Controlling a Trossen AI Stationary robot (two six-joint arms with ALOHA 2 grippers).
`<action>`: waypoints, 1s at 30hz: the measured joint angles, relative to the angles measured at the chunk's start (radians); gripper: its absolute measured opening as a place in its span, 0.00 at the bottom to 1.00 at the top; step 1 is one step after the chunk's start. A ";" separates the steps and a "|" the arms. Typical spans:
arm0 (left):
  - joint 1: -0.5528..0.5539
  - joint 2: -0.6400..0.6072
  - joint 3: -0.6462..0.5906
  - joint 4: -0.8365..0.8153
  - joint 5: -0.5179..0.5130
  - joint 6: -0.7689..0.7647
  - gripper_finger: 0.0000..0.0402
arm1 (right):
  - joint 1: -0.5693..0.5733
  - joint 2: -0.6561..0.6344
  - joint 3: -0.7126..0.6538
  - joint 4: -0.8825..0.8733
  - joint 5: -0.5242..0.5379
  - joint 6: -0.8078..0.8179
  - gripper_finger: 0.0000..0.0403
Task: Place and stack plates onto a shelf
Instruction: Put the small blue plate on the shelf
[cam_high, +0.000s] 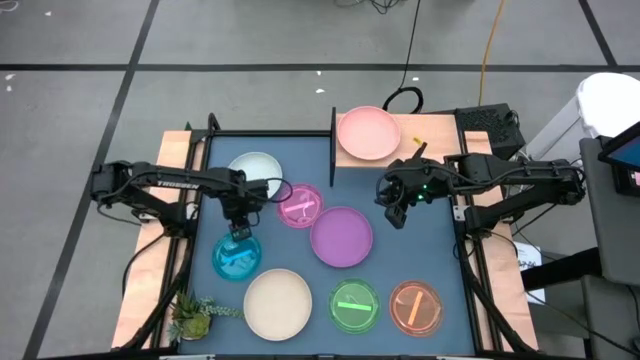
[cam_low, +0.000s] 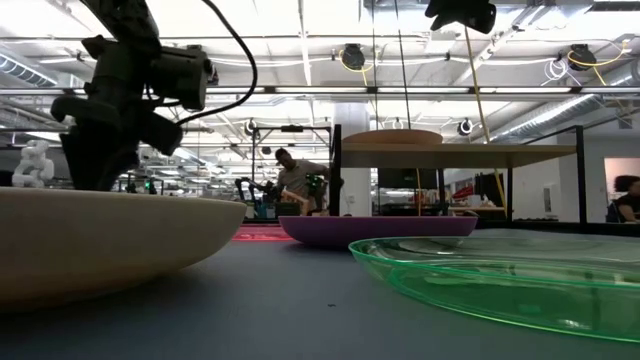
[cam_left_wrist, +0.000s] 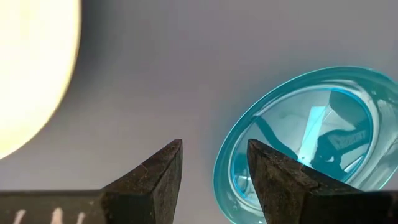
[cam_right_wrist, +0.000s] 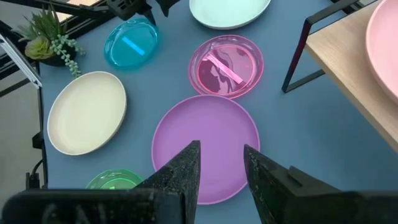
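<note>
The left gripper (cam_high: 240, 232) hangs over the teal plate (cam_high: 236, 257) near the table's left edge, its fingers (cam_left_wrist: 151, 180) parted, one finger over the plate's rim and nothing held. The right gripper (cam_high: 397, 214) hovers above the mat beside the purple plate (cam_high: 341, 236), its fingers (cam_right_wrist: 180, 171) a little apart and empty. The salmon pink plate (cam_high: 367, 133) lies on the shelf (cam_high: 437, 129) at the table's far edge. On the blue mat (cam_high: 420, 250), the white-blue plate (cam_high: 257, 170) lies toward the far left, the translucent pink plate (cam_high: 300, 206) just beside it. Along the near edge lie the cream plate (cam_high: 278, 304), green plate (cam_high: 355, 307) and orange plate (cam_high: 416, 307). A small plant (cam_high: 192, 316) sits at the near left corner.
</note>
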 joint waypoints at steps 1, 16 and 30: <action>0.000 0.000 0.000 0.003 0.000 0.000 0.46 | 0.000 0.000 0.000 0.000 0.000 0.000 0.26; -0.118 -0.001 -0.032 0.052 0.011 0.089 0.46 | 0.000 0.000 0.000 -0.001 0.006 -0.029 0.26; -0.248 -0.005 -0.018 0.035 -0.097 0.049 0.46 | 0.000 0.000 0.000 -0.001 0.034 -0.026 0.26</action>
